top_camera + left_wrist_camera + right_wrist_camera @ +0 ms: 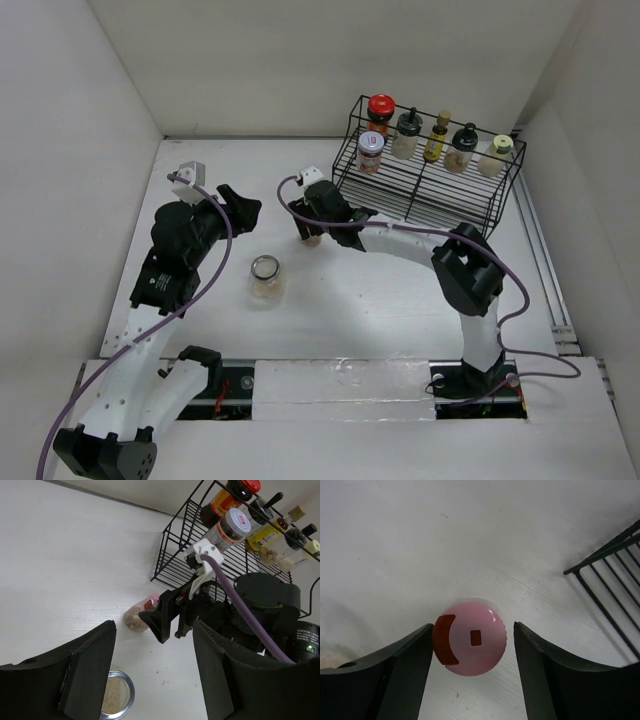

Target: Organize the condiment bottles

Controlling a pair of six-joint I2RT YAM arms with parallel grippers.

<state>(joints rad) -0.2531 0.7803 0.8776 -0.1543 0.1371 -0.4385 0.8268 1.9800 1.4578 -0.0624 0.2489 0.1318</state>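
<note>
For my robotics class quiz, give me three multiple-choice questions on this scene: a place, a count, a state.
1. Where is the pink-capped jar? A in the wire rack; B on the table, inside the open right hand; C in the left hand.
2. How many condiment bottles stand in the rack? A four; B six; C eight.
3. The left hand is: A open and empty; B shut on a jar; C out of view.
Key: B, the right wrist view shows it there; B, six caps seen from above; A, spread wide, nothing held.
</note>
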